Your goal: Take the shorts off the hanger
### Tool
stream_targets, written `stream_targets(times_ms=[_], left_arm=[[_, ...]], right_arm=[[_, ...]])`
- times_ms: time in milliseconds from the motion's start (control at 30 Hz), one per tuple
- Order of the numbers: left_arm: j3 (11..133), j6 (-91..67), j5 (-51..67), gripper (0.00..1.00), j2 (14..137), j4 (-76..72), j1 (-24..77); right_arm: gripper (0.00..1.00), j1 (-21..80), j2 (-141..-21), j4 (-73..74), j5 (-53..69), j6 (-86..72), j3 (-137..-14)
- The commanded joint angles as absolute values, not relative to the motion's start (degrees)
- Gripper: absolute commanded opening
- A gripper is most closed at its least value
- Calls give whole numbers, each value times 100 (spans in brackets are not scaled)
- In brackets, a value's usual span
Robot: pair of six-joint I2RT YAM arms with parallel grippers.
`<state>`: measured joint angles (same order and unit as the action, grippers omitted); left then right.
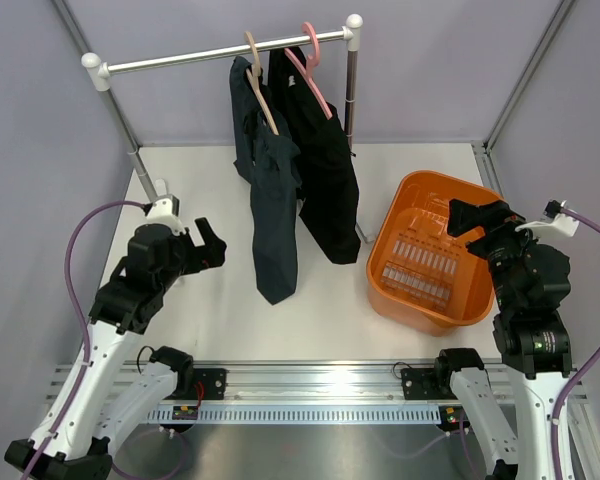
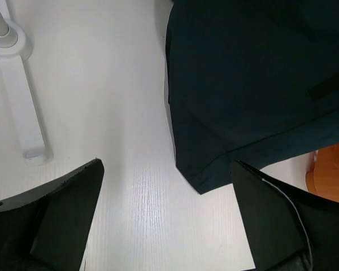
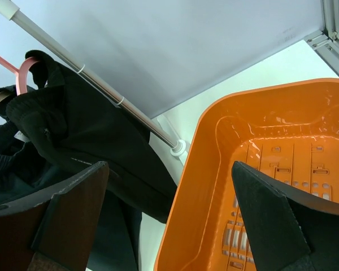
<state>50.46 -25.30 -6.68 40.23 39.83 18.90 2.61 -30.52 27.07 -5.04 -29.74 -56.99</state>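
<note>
Two shorts, navy shorts (image 1: 272,210) and black shorts (image 1: 325,170), two hangers, beige hanger (image 1: 263,95), pink hanger (image 1: 316,85), one orange basket (image 1: 382,250), one rack (image 1: 180,58)

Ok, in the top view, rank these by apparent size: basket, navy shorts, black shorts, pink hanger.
1. basket, largest.
2-3. navy shorts and black shorts: they look alike, and the navy pair overlaps the black, so not ranked.
4. pink hanger, smallest.
</note>
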Motion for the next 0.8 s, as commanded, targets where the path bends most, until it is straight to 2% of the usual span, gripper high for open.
stream_targets(times_ms=[0, 167, 333, 533, 767], left_arm=[[5466, -2435, -589, 99, 3973, 3762, 1863], [5861, -2434, -686, 99, 4016, 3779, 1863], [6957, -2522, -475, 99, 4358, 3630, 1872], [8426, -2821, -474, 99, 5456, 3384, 1986], [10518, -2707, -923, 97, 7442, 3428, 2294]], right_arm=[[99, 237, -3024, 2768, -563, -2856, -5862], [99, 246, -3102, 2891, -501, -2856, -5897], [99, 237, -3164, 2892, -308, -2839, -5863], [99, 246, -3146, 2733, -44, -2865, -5783], [99, 246, -3208, 2751, -26, -2856, -5950]])
